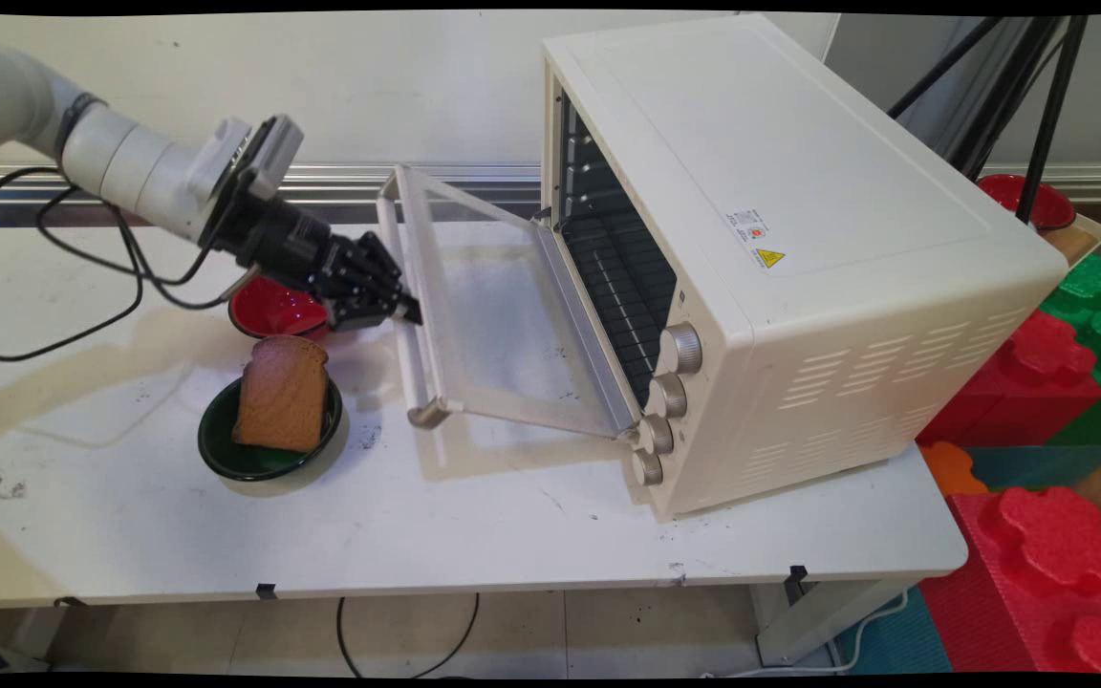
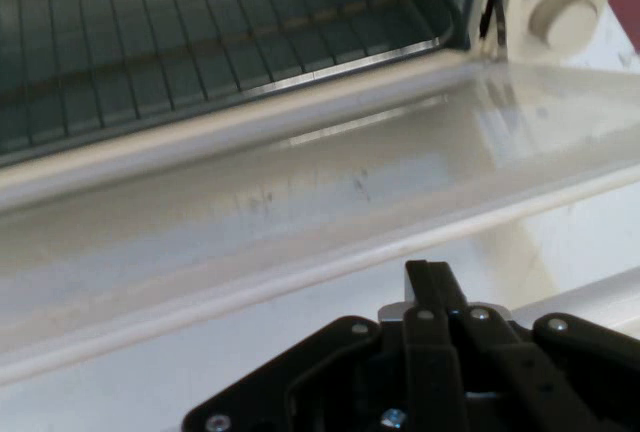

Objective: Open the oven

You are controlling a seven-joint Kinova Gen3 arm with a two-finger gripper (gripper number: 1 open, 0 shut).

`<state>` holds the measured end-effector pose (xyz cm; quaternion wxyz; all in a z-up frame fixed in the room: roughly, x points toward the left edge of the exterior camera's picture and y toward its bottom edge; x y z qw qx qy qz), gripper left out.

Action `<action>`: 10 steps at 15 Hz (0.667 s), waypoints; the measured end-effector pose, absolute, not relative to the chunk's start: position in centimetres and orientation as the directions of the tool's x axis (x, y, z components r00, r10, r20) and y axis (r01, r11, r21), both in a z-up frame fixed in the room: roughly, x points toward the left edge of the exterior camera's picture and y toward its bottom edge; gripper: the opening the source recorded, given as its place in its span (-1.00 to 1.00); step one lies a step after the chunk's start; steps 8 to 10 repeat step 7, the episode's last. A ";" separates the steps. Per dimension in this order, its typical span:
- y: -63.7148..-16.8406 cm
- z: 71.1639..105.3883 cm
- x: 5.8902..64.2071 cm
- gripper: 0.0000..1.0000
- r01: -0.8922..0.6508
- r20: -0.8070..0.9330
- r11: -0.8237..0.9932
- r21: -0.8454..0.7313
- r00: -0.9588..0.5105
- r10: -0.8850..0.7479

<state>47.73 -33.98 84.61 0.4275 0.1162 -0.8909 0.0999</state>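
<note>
A cream toaster oven [image 1: 799, 239] stands on the white table [image 1: 512, 535] with its glass door [image 1: 503, 315] hanging more than half open. My gripper [image 1: 404, 311] is shut, its tips pressed together against the door's handle bar [image 1: 421, 382] from the left. In the hand view the closed fingertips [image 2: 430, 272] sit just before the door's edge [image 2: 300, 262], with the wire rack [image 2: 200, 32] inside the oven beyond and a knob [image 2: 565, 17] at upper right. A slice of brown bread [image 1: 283, 392] leans in a dark green bowl [image 1: 254, 459] just below the gripper. A red bowl [image 1: 273, 308] lies under the wrist.
Black cables [image 1: 82, 287] hang from the arm over the table's left part. Red and green foam blocks [image 1: 1057, 382] are stacked right of the table, with another red bowl [image 1: 1019, 196] and black tripod legs [image 1: 1038, 96] behind the oven.
</note>
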 end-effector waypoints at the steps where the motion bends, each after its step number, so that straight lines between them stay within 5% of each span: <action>1: -33.7 84.1 48.0 -1.00 -0.293 0.779 0.953 -0.076 -0.614 -0.126; 10: -31.8 81.2 50.3 -1.00 -0.302 0.745 0.952 -0.058 -0.648 -0.160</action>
